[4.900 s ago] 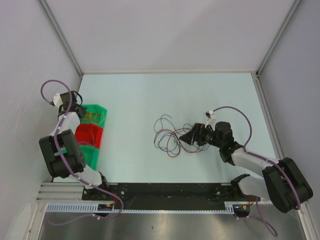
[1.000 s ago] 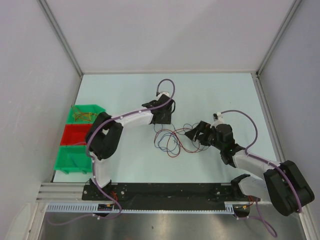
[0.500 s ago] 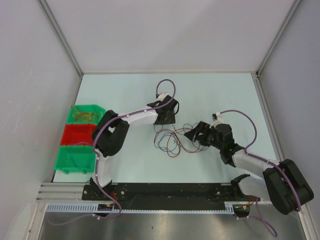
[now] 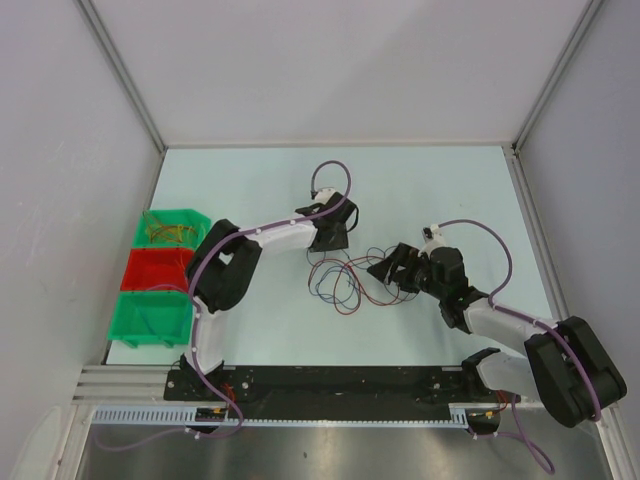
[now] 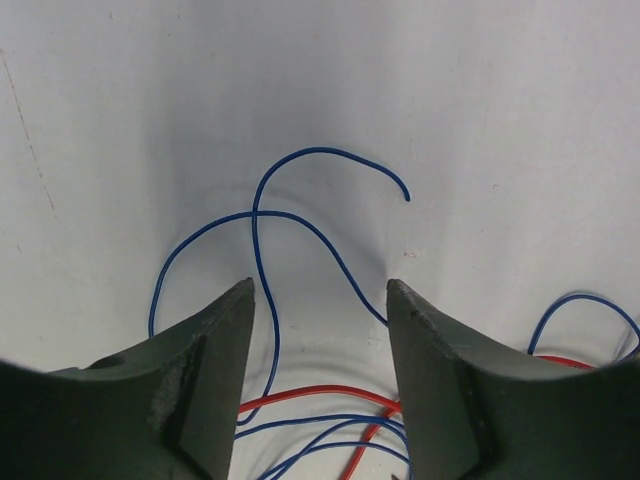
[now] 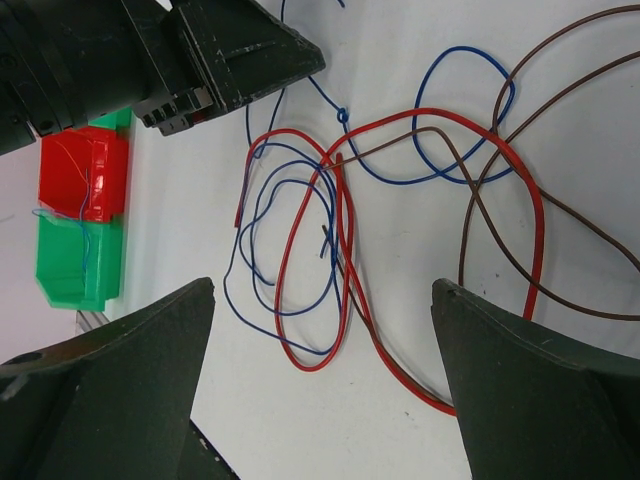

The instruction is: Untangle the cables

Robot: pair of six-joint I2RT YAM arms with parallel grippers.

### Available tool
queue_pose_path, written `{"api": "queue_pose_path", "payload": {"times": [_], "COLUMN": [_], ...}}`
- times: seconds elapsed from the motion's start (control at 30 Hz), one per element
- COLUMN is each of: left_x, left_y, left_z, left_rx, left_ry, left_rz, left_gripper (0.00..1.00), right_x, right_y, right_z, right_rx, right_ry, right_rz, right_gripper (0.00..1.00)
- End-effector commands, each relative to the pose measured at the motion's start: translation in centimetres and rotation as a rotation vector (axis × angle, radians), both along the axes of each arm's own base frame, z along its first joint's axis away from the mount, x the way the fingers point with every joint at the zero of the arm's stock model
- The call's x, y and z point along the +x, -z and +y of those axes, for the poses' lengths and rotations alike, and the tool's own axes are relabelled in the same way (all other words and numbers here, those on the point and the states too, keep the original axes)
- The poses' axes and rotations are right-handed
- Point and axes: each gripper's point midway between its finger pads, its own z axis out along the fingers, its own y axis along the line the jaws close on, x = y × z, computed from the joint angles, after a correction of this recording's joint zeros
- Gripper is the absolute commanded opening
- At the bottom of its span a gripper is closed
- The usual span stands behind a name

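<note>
The cables (image 4: 345,275) lie as a loose tangle of red, blue and brown wires mid-table. My left gripper (image 4: 331,243) is open and low over the tangle's far edge. In the left wrist view its jaws (image 5: 320,290) straddle blue loops (image 5: 300,215), with a red wire (image 5: 320,392) between the fingers; nothing is held. My right gripper (image 4: 385,268) is open at the tangle's right side. In the right wrist view it (image 6: 322,285) hovers empty over a red loop (image 6: 345,230), blue wires (image 6: 230,275) and brown wires (image 6: 465,230). The left gripper (image 6: 240,50) shows there at the top.
Three bins stand at the table's left edge: a green one (image 4: 172,228) holding orange-yellow wires, a red one (image 4: 155,268), and a green one (image 4: 150,320). The red bin (image 6: 80,175) and a green bin (image 6: 75,265) show in the right wrist view with wires inside.
The left arm came from the bins to the tangle's far edge and has crept slightly right over the last second. The right gripper has barely moved. The tangle looks unchanged.
</note>
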Motion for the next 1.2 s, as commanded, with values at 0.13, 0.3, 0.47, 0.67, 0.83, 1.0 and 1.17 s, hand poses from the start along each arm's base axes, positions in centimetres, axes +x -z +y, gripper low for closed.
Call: {"api": "queue_pose_path", "payload": {"times": [0.13,0.3,0.47,0.67,0.83,1.0,1.17], "left_x": [-0.9,-0.9,-0.9,-0.8,-0.8,-1.0,-1.1], "left_y": [0.2,-0.5,-2.9,-8.5,-13.1,-17.0,-22.7], "left_z": [0.4,0.8,0.4,-0.3,-0.6,-0.8,-0.6], "left_rx": [-0.029,-0.010,-0.033,-0.103,-0.163,-0.203,-0.257], "left_ry": [-0.025,-0.008,0.021,0.053,0.071,0.100,0.122], "left_rz": [-0.005,-0.030,-0.067,-0.137,-0.198,-0.249,-0.342], "left_gripper": [0.29,0.00,0.00,0.00,0.00,0.00,0.00], "right_x": [1.2,1.3,1.3,1.3,1.4,1.4,1.4], "right_y": [-1.9,-1.8,-1.9,-1.7,-1.8,-1.7,-1.7], "right_z": [0.5,0.5,0.6,0.5,0.6,0.5,0.5], "right_rx": [0.025,0.026,0.026,0.025,0.026,0.024,0.025], "right_ry": [-0.007,-0.007,-0.007,-0.005,-0.002,0.001,0.003], "right_rz": [-0.060,-0.058,-0.058,-0.054,-0.051,-0.050,-0.047], "right_gripper": [0.94,0.94,0.94,0.94,0.94,0.94,0.94]}}
